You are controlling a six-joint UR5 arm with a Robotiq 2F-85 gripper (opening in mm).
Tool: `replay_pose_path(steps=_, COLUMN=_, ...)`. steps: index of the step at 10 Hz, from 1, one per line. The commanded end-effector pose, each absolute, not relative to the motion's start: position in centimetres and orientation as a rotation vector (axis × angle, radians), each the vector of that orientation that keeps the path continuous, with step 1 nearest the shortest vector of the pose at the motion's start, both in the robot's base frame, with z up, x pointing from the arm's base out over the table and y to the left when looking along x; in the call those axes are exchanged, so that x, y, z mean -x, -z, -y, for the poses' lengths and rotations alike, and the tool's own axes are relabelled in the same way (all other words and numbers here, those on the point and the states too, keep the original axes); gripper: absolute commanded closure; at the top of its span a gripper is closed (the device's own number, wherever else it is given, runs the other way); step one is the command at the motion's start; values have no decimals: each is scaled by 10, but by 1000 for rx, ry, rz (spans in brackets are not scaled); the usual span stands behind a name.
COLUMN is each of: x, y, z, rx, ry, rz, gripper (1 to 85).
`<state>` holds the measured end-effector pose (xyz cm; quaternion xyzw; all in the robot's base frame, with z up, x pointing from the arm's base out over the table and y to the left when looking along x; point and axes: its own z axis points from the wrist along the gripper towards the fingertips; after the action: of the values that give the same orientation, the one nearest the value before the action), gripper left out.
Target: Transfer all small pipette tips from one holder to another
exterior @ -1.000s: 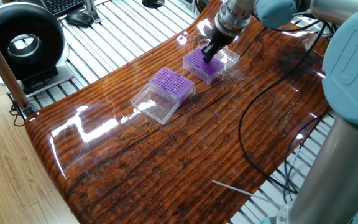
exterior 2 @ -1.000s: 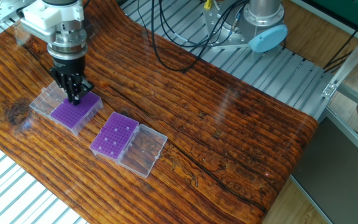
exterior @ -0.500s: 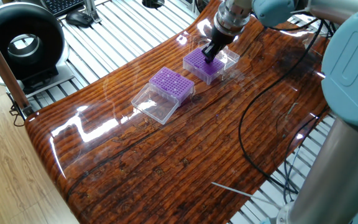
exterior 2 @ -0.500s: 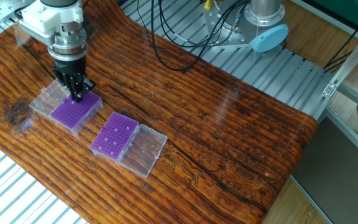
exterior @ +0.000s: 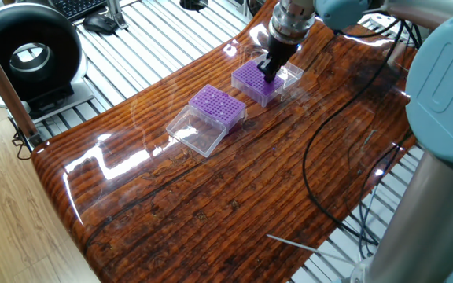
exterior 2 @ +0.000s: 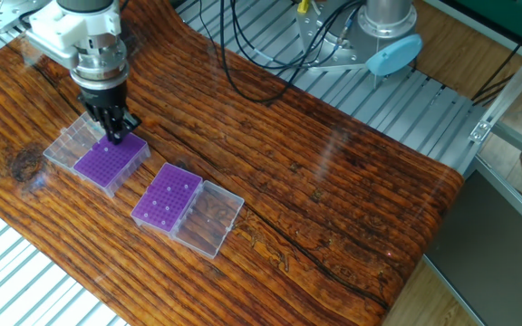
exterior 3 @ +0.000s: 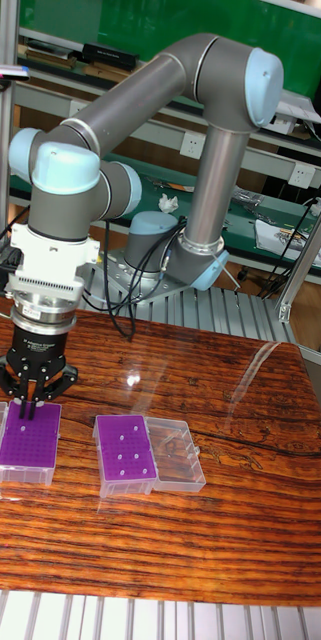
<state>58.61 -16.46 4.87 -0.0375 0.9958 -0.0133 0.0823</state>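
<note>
Two purple holders stand on the wooden table, each with its clear lid folded open beside it. The far holder (exterior: pixel 252 81) (exterior 2: pixel 107 163) (exterior 3: pixel 28 438) shows a dense dotted grid of mostly empty holes. The other holder (exterior: pixel 217 104) (exterior 2: pixel 166 195) (exterior 3: pixel 123 452) carries several scattered pale tips (exterior 3: pixel 122 454). My gripper (exterior: pixel 270 74) (exterior 2: pixel 115 137) (exterior 3: pixel 30 408) hangs point-down over the far holder's edge next to its lid (exterior 2: pixel 69 145), just above the grid. Its fingers are together. Anything between them is too small to see.
A black cable (exterior: pixel 329 134) loops across the table to the right of the holders. A thin pale strip sticks out from the arm near its base. A round black device (exterior: pixel 26 55) stands off the table at the left. The arm's base (exterior 2: pixel 383 36) is behind the table.
The gripper has risen slightly. Both holders and lids stay where they were.
</note>
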Motion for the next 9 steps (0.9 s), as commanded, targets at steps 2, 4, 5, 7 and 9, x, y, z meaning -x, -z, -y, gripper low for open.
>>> replay_pose_path(steps=2, x=-580, y=-56, z=155, rx=-23, ry=41, rz=-3029, gripper=683)
replay_pose_path(steps=4, x=-577, y=-60, z=145, rx=-109, ry=41, rz=-3058, gripper=683)
replay_pose_path(steps=5, x=-576, y=-60, z=143, rx=-109, ry=34, rz=-3063, gripper=667)
replay_pose_path(steps=7, x=-575, y=-65, z=129, rx=-149, ry=8, rz=-3079, gripper=613)
replay_pose_path(steps=9, x=-575, y=-68, z=113, rx=-209, ry=1, rz=-3086, gripper=570)
